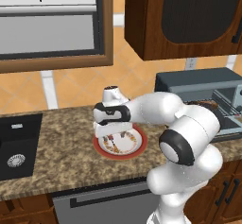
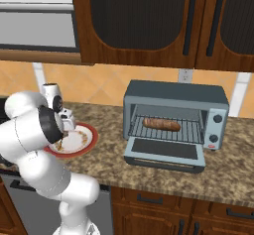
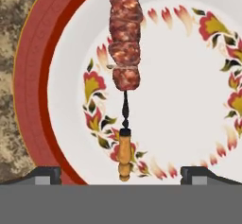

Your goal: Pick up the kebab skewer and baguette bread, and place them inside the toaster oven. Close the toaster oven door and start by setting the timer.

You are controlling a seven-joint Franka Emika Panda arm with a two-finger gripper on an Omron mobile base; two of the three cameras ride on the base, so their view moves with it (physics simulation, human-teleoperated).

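No brand, label or lettering could be read anywhere; the toaster oven carried two round knobs and a small red button on its right panel, all unmarked. One kebab skewer lay on one red-rimmed plate with a flower border, its reddish-brown meat chunks at the far end, the thin dark rod and pale wooden handle pointing toward the camera; one baguette bread rested on the wire rack inside the oven; one toaster oven door hung dropped flat onto the granite counter. In the left base view a black sink sat at the counter's left end, well apart from the plate; the arm's white wrist with a dark top stood just above the plate. The gripper hung directly over the plate, jaws spread as wide as they go; both dark tips stood on either side of the skewer's handle, touching nothing and holding nothing.
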